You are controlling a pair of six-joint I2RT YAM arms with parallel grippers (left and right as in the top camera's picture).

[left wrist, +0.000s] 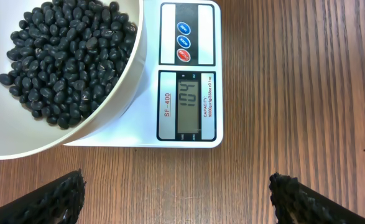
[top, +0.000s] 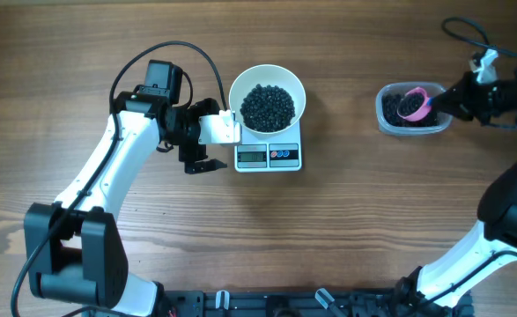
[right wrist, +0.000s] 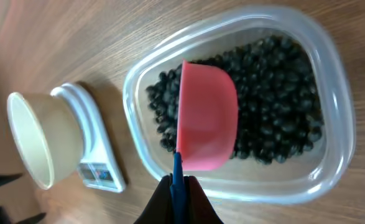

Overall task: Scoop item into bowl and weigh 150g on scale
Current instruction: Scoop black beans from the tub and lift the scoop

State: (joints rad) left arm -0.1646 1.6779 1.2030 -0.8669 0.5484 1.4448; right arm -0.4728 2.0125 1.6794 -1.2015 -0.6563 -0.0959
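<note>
Left gripper (left wrist: 176,202), jaws wide apart and empty, stands off the left edge of the scale (left wrist: 188,68), leaving its display readable: 104, short of target. Behind the display, the bowl (left wrist: 20,137) rests on the scale, holding beans (left wrist: 64,56). Toward the table's far right corner, the right gripper (right wrist: 179,193), clamped on the scoop (right wrist: 207,118) handle, holds it in the tub (right wrist: 331,81), likely for more

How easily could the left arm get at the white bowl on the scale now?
Probably yes. The left pincer stands open close beside the scale, pointing toward the bowl of black beans on it. Nothing lies between them, and the right pincer holds the scoop far off in the plastic tub.
</note>
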